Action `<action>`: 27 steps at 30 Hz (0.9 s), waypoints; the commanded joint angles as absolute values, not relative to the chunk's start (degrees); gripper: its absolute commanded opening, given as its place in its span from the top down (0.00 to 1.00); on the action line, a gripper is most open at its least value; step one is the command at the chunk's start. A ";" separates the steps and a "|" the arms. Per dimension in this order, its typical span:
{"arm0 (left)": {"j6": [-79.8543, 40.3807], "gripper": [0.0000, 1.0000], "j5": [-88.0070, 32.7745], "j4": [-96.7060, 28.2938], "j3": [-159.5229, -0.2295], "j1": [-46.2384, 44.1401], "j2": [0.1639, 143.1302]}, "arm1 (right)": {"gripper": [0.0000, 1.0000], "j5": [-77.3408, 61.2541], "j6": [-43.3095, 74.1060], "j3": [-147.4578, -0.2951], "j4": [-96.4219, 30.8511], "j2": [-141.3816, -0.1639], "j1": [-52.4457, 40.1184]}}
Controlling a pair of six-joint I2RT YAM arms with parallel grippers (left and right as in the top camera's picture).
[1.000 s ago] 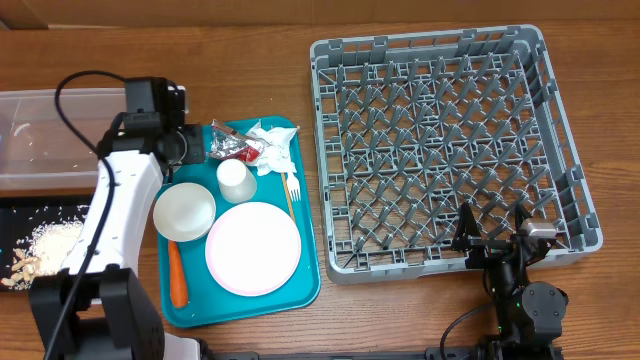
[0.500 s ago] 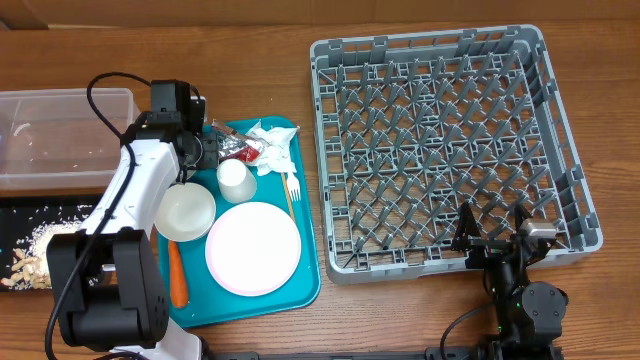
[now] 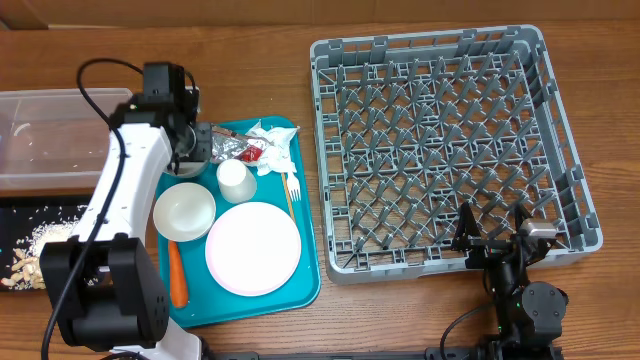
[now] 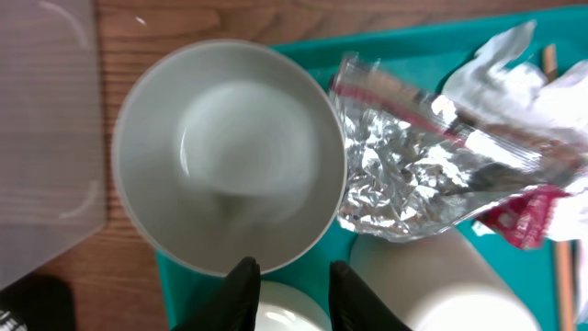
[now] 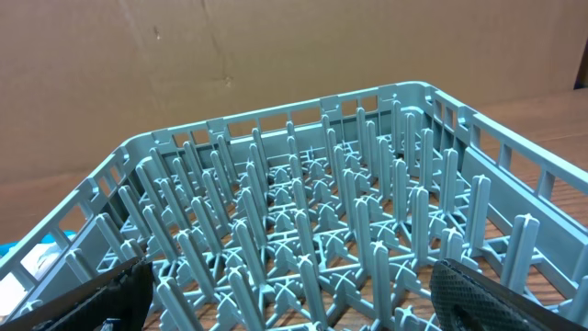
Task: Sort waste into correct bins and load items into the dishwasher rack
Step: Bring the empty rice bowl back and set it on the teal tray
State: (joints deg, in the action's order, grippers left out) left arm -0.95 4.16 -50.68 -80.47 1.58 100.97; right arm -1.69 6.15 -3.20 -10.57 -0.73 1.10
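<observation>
Your right gripper (image 3: 492, 214) sits at the rack's (image 3: 325, 150) near edge, jaws wide apart | plate (image 3: 253, 247), bowl (image 3: 185, 210), cup (image 3: 235, 175) lie on the tray (image 3: 305, 290) | your left gripper (image 4: 292, 268) hovers just beside the foil (image 4: 413, 184), jaws slightly apart, empty.

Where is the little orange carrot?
In the overhead view, the carrot lies at the left edge of the teal tray, just below the white bowl and left of the round plate.

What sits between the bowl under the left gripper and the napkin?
The foil wrapper, lying on the teal tray between bowl and napkin; the left wrist view shows it best.
</observation>
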 commanded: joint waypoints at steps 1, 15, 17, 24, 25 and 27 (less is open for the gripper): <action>-4.97 0.69 5.08 -55.86 -87.64 1.45 100.60 | 0.00 -1.72 5.96 -2.94 -10.33 -0.16 1.30; -18.52 0.12 4.71 -89.65 -111.77 1.54 99.48 | 0.00 -1.72 5.96 -2.94 -10.33 -0.16 1.30; -20.84 0.06 6.31 -92.12 -111.77 1.89 98.37 | 0.00 -1.72 5.96 -2.94 -10.33 -0.16 1.30; -27.27 0.00 9.19 -96.79 -111.46 3.53 91.22 | 0.00 -1.72 5.96 -2.94 -10.33 -0.16 1.30; -27.24 0.00 9.08 -96.79 -111.44 3.53 89.65 | 0.00 -1.72 5.96 -2.94 -10.33 -0.16 1.30; -26.59 0.00 7.92 -96.82 -111.18 3.53 86.70 | 0.00 -1.72 5.96 -2.94 -10.33 -0.16 1.30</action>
